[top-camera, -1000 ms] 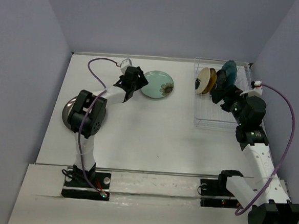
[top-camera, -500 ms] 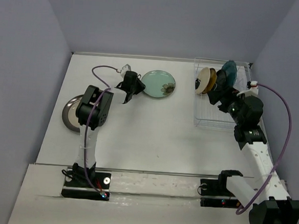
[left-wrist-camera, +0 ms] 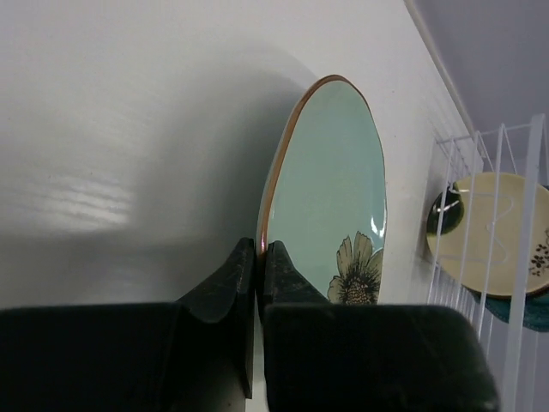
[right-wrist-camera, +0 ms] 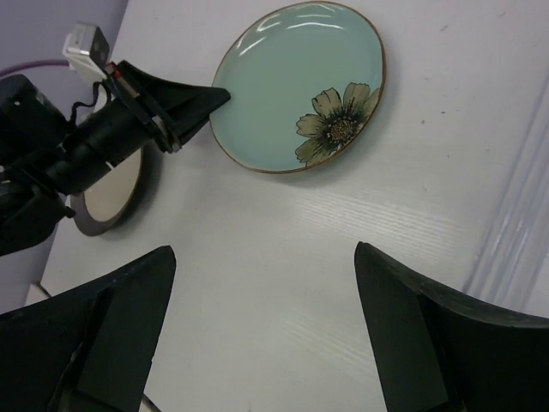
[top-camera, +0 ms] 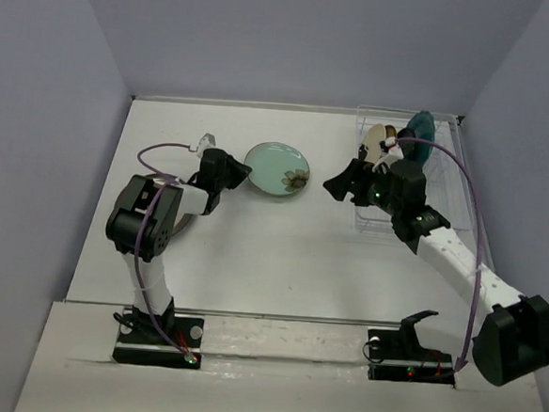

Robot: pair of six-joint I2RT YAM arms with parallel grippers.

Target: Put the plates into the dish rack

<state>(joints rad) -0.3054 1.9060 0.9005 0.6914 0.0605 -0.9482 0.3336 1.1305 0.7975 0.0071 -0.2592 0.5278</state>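
Pinching the rim of the pale mint plate [left-wrist-camera: 334, 184], the left gripper [left-wrist-camera: 260, 251] is closed tight on it. The plate is held off the table [top-camera: 271, 253], well left of the dish rack [top-camera: 386, 223]. The right gripper [right-wrist-camera: 264, 253] hovers wide open and empty between them.

The mint plate [right-wrist-camera: 283, 77] is showing an olive-brown flower and a copper rim — the cream plate [left-wrist-camera: 493, 227] a black patch, the beige plate [right-wrist-camera: 116, 196] a grey rim.
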